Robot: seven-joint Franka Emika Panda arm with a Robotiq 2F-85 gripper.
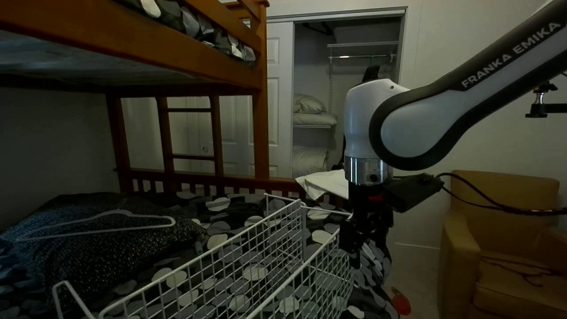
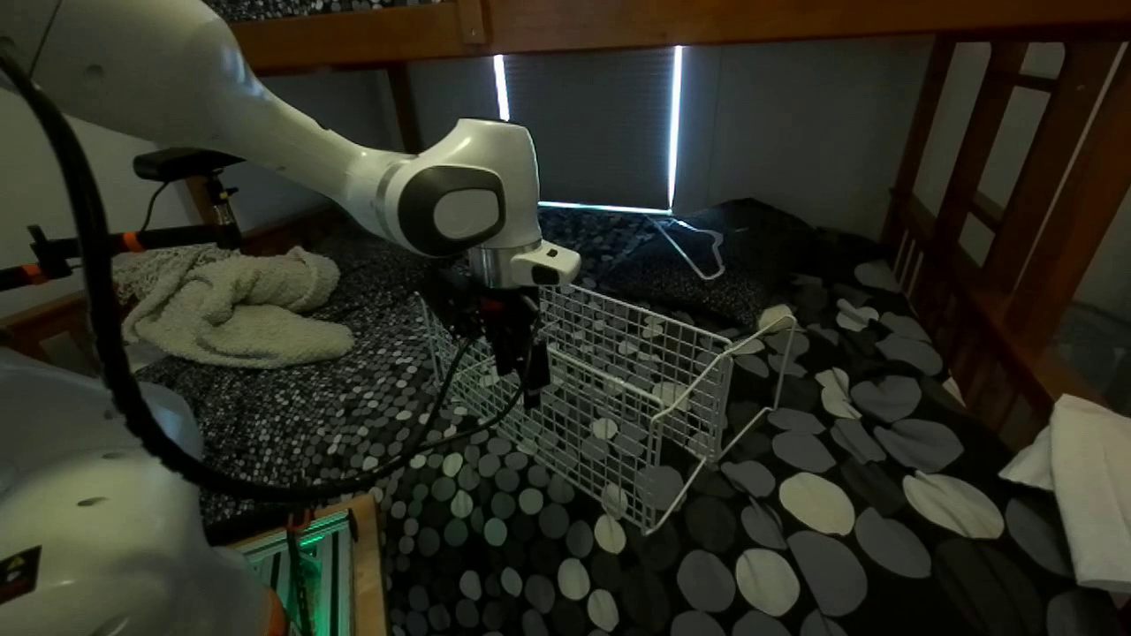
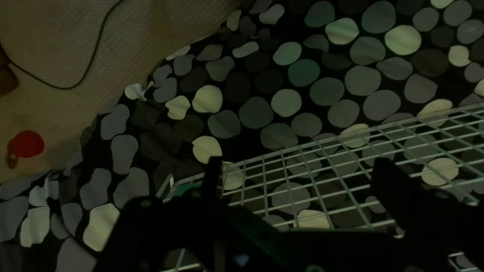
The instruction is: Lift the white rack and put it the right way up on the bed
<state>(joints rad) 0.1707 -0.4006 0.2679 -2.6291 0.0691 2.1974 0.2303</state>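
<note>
The white rack (image 2: 610,386) is resting on the bed (image 2: 795,556), at the centre of the frame in an exterior view; its two long grid walls are standing upright, parallel to each other, and bent wire legs are projecting from its right-hand end. The gripper (image 3: 298,161) is pointing downward and, in both exterior views, overlapping a grid wall. In the wrist view we are seeing its jaws parted wide, one black finger (image 3: 213,179) at lower centre and its partner at lower right, with mesh showing between them; whether either is touching wire, we are finding impossible to tell. The arm (image 1: 443,115) is occupying the upper right of an exterior view. At left there, a white hanger (image 1: 102,231) is lying on a dark speckled pillow (image 1: 128,257). A pale fleecy blanket (image 2: 247,309) is lying in a heap at the left of an exterior view, with a white cloth (image 2: 1091,495) showing at the right edge. A tan armchair (image 1: 458,252) is standing at the lower right of an exterior view; in the wrist view, a red object (image 3: 27,144) is lying on the floor (image 3: 151,34) at the left edge.
</note>
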